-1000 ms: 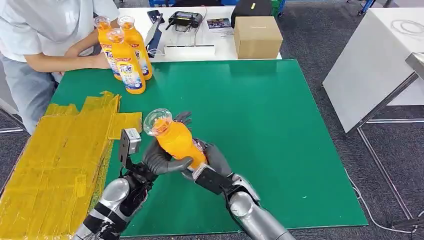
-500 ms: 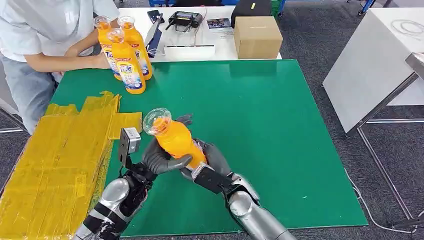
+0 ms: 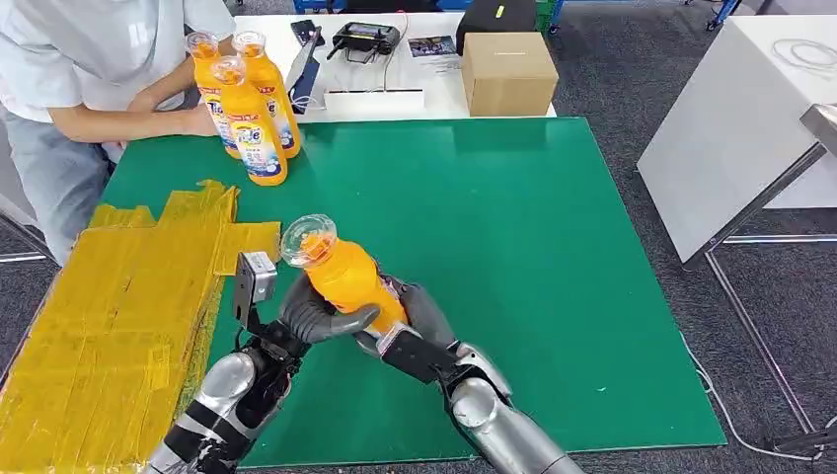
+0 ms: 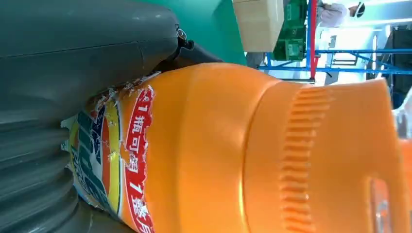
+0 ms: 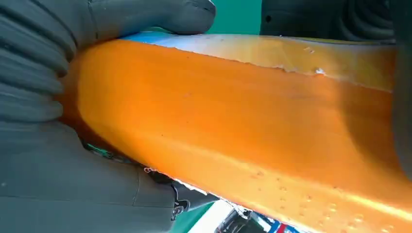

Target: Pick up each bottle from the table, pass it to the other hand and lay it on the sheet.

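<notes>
The right robot hand [image 5: 73, 160] grips the orange bottle [image 5: 243, 131] against green table [image 5: 235, 14].

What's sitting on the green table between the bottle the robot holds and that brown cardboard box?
Nothing: in the head view, bare green table stretches from the held bottle to the cardboard box.

lab/workshop | grey carpet [image 3: 612, 59], blue racking [image 4: 340, 51], white benches [image 3: 730, 118]

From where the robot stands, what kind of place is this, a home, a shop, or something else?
Most likely a robotics lab or test workspace, not a home. A green mat covers the work table, a handheld controller and a cardboard box sit on a white table behind it, and blue metal racking stands in the background.
</notes>
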